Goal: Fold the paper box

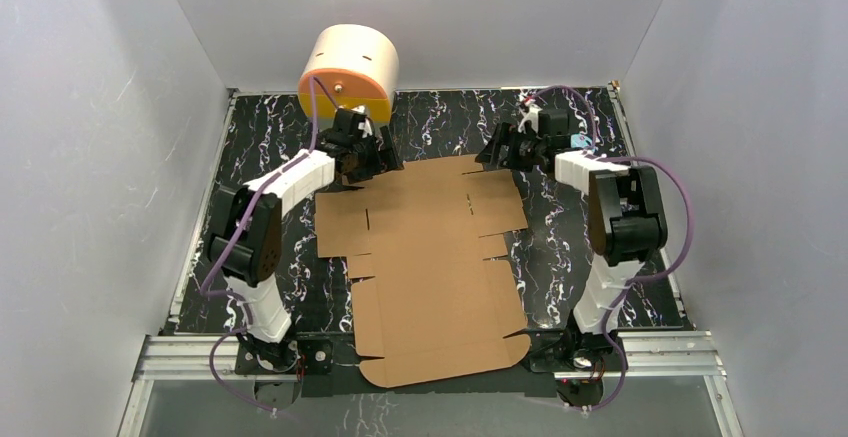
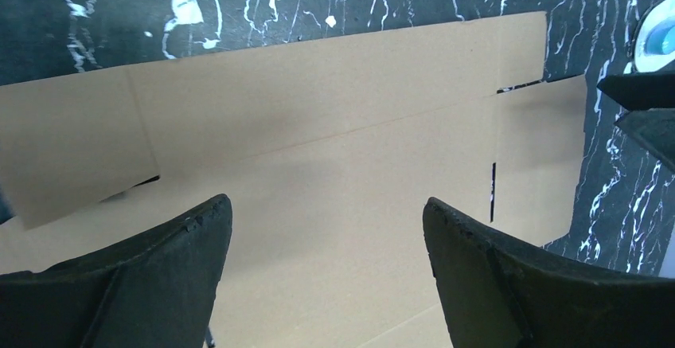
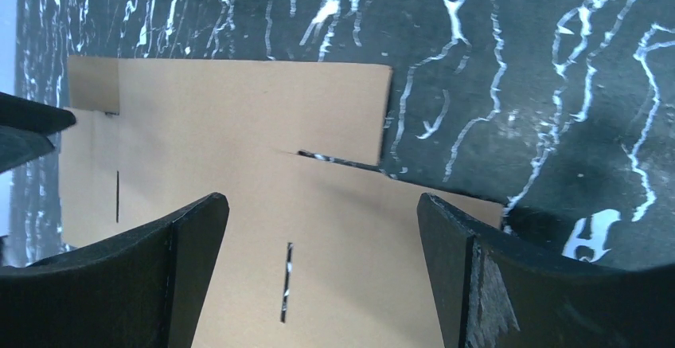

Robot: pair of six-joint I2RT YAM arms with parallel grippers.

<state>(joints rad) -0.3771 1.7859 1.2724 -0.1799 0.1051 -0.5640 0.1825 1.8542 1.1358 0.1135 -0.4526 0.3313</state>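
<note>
The paper box [image 1: 430,267] is lying flat and unfolded on the table [image 1: 560,257], reaching toward 6 o'clock. The left gripper [image 2: 326,213] at its 11 o'clock corner and the right gripper [image 3: 322,205] at 1 o'clock are hovering wide open, holding nothing. I am judging that both should be pinching the far flap evenly and lifting it together along the crease.

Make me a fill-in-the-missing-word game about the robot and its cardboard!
1. The paper box lies ___ on the table, not folded yet.
2. The left fingers and the right fingers are both wide ___, holding nothing.
3. The round cream drum stands nearest the ___ arm.
Missing words: flat; open; left.
</note>
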